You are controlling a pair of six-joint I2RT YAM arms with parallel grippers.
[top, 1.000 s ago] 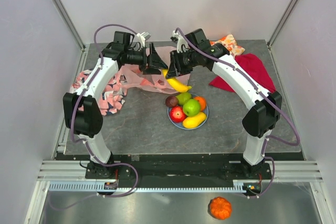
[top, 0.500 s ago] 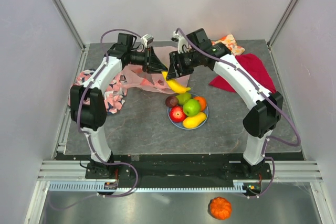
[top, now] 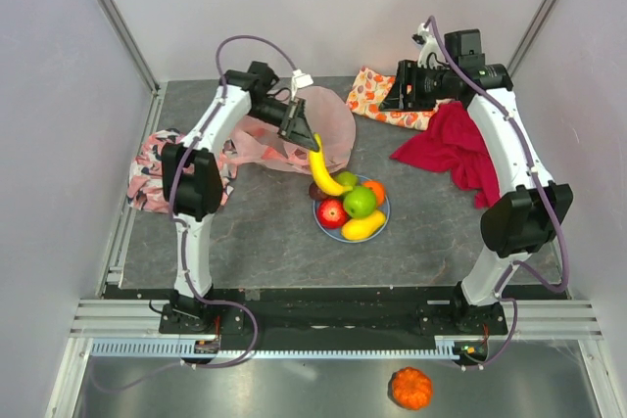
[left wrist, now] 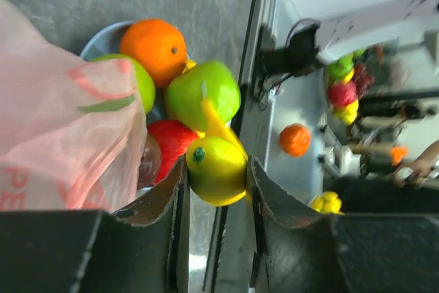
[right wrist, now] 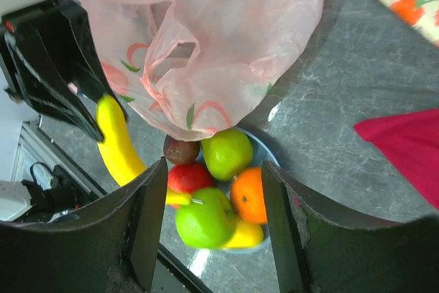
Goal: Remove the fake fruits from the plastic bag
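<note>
Top external: at frame centre, the left gripper (top: 306,136) pinches the yellow banana (top: 325,173) above the blue plate (top: 326,231) of fake fruits (top: 358,201), beside the plastic bag (top: 333,124). The right gripper (top: 394,97), upper right, is spread and empty.
Left wrist: jaws clamp the banana's end.
Right wrist: bag fills the top.

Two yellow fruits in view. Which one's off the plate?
The banana, long and curved, gripped in the left jaws. The other yellow fruit, short and rounded, lies on the blue plate at its near edge.
</note>
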